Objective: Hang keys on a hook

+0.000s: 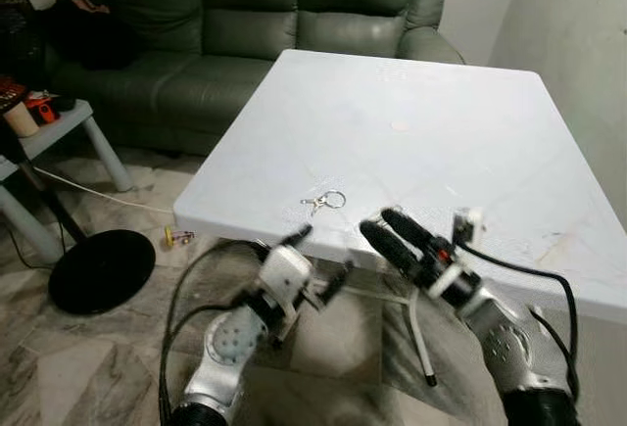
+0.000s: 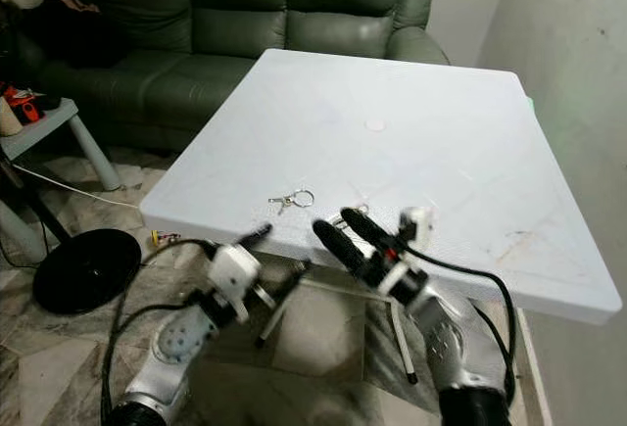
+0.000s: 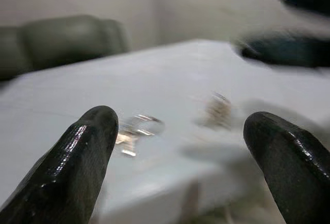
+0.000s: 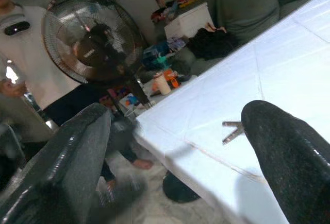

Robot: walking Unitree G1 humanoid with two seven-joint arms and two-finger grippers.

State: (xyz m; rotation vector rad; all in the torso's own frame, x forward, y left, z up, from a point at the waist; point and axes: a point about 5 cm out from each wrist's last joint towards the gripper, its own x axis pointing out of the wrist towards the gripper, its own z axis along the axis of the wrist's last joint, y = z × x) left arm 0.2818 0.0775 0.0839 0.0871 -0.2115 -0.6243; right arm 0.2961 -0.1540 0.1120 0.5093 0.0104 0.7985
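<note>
both grippers hover off the table's near edge, keys still lying on the top

nearest to me are my two arms, raised in front of the white table (image 1: 421, 122). my left gripper (image 1: 315, 261) sits just above the level of the table's near edge, off the near-left corner, and its two black fingers (image 3: 77, 162) are spread wide apart with nothing between them. through that gap, in the left wrist view, i see the keys (image 3: 136, 131), blurred, lying on the tabletop.

my right gripper (image 1: 384, 228) hovers at the near edge of the table, its fingertips just over the rim, a little to the right of the keys. its fingers (image 4: 286, 157) are also parted and hold nothing. in the right wrist view one key pokes out beside a fingertip, flat on the white surface.

the keys (image 1: 323, 201) rest on the table close to its near edge, ring and key blades flat, apart from both grippers. farther in on the tabletop there is a small round pale mark (image 1: 400, 125).

beyond the table's far edge stands a dark green sofa (image 1: 245, 24). left of the table, on the tiled floor, sits the round black base of a standing fan (image 1: 102, 269), and the fan head (image 4: 93, 41) appears in the right wrist view. a person in a white top (image 4: 26, 64) stands beyond that fan. a small grey side table (image 1: 69, 127) with clutter stands left of the table too.
</note>
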